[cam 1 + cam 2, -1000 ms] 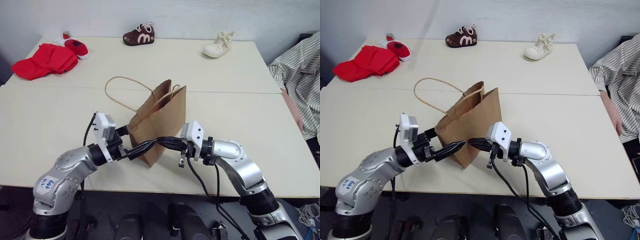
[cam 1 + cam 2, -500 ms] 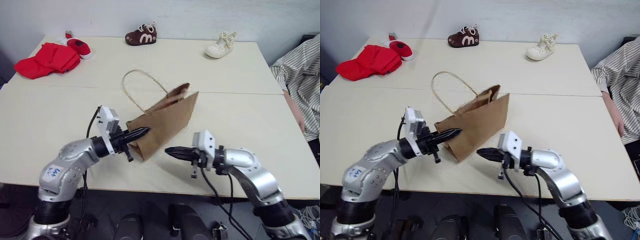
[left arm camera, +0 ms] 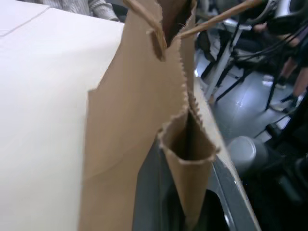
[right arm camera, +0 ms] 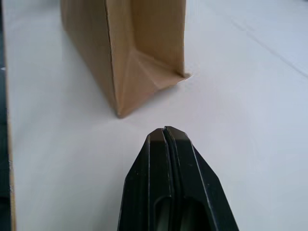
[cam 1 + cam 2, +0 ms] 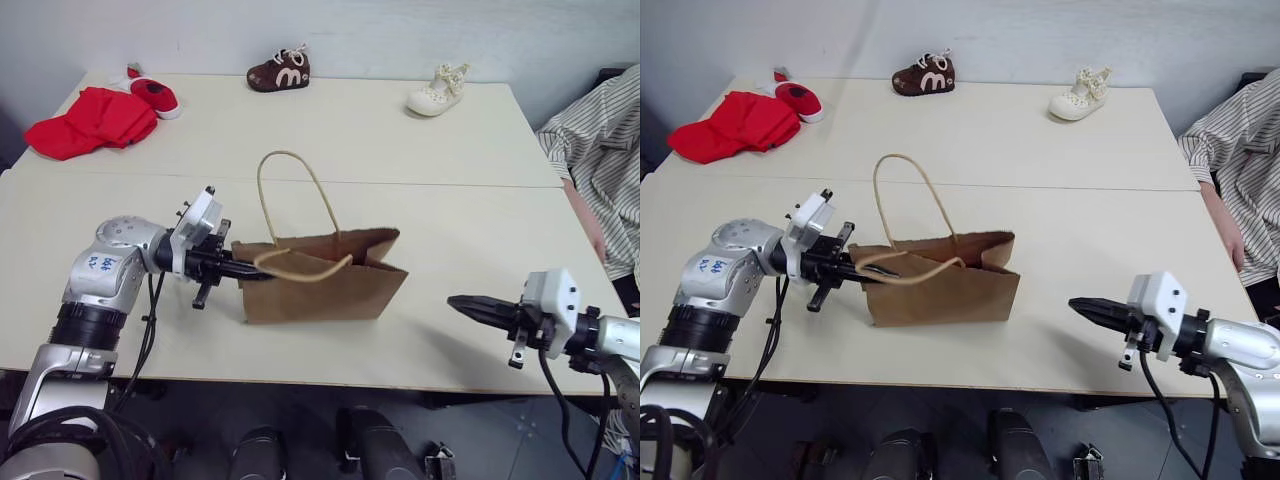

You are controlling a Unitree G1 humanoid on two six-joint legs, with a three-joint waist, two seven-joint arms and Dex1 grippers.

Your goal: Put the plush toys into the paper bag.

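Bag [image 5: 325, 285] stands upright, your left gripper [image 5: 243, 272] pinching its mouth edge at nine o'clock; your right gripper [image 5: 470, 305], fingers pressed together, waits at four o'clock.

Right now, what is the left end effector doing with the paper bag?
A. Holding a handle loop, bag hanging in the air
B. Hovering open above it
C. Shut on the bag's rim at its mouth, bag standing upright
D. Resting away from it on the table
C: the left end effector is shut on the rim of the paper bag, which stands upright on the table.
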